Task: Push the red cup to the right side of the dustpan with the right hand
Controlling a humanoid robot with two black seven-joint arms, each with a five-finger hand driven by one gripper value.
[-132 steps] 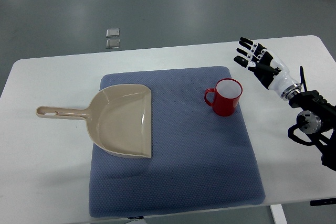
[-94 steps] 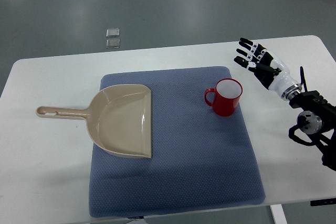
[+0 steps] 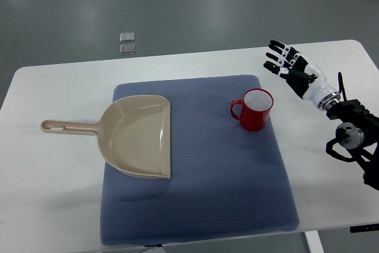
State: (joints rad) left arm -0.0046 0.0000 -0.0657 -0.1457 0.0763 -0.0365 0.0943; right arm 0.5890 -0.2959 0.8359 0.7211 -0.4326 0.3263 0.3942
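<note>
The red cup (image 3: pixel 255 109) is seen left of and nearer than the right robot hand (image 3: pixel 290 69), whose fingers are spread, empty, clear of it, with the dustpan (image 3: pixel 139 136) farther left.

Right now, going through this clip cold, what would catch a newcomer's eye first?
Probably the red cup, standing upright on the right part of the blue mat, its handle pointing left toward the beige dustpan, which lies apart from it on the mat's left with its handle out over the white table. Next, the black-and-white right hand at the right, fingers spread, off the mat and clear of the cup.
</note>
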